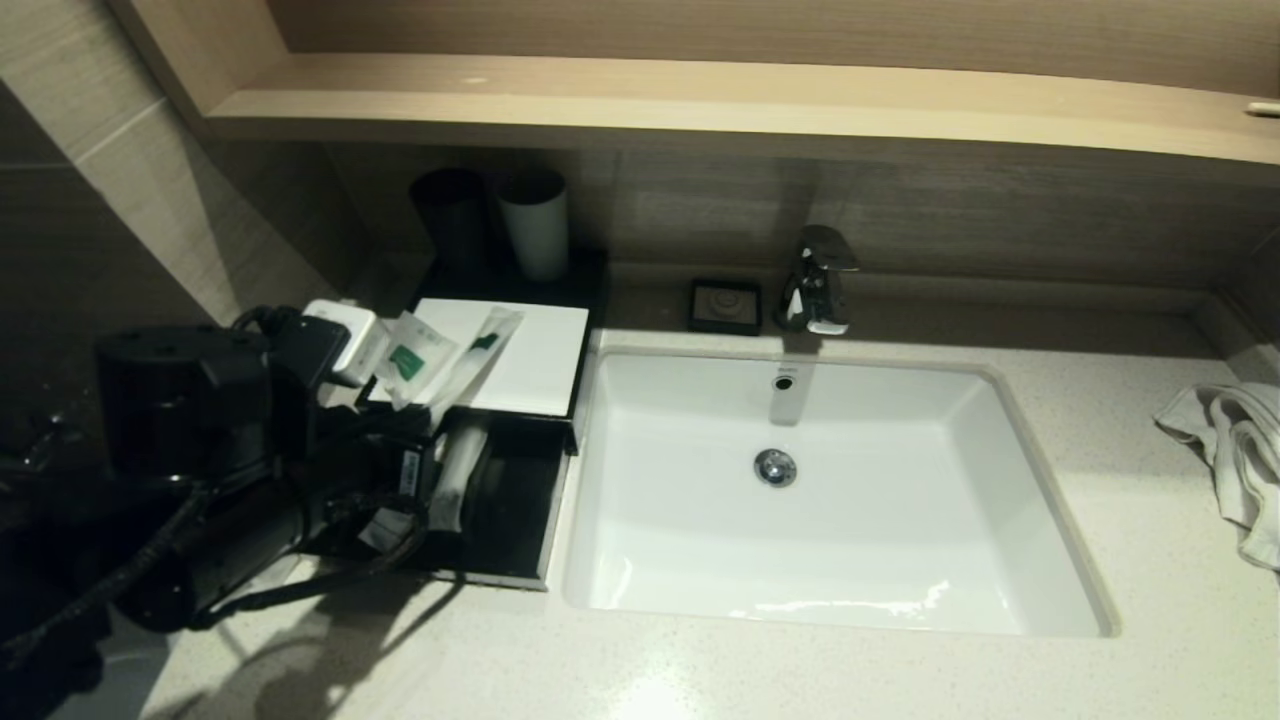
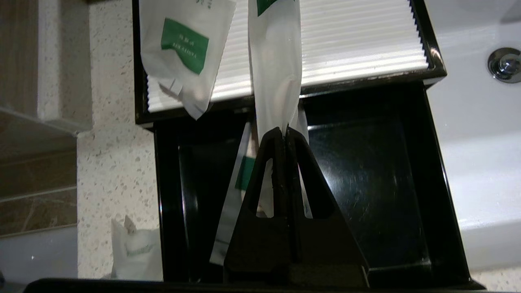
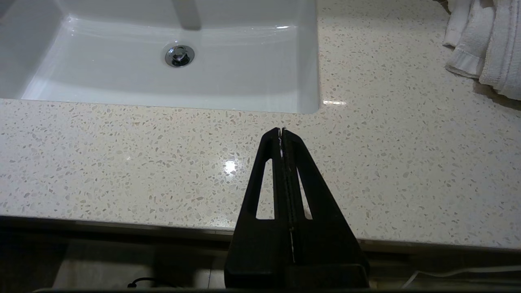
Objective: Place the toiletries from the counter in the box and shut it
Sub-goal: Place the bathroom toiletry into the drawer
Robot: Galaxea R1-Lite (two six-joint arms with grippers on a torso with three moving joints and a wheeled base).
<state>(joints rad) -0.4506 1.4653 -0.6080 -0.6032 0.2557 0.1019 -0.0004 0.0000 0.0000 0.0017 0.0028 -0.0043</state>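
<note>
Presently: left gripper (image 2: 285, 131) above the open drawer (image 2: 366, 183) of the box (image 2: 431, 67), fingers pinched onto one end of a long slim packet (image 2: 274, 73), whose far end reaches over the white panel (image 2: 358, 40). Short packet (image 2: 181, 53), green label, on the panel's corner. Another long packet (image 2: 234, 199) inside the drawer. Small packet (image 2: 134, 250) on the counter (image 2: 114, 154) beside the box. Right gripper (image 3: 281, 131), fingers pressed together, empty, over counter near basin (image 3: 244, 73); towel (image 3: 484, 40) well apart.
</note>
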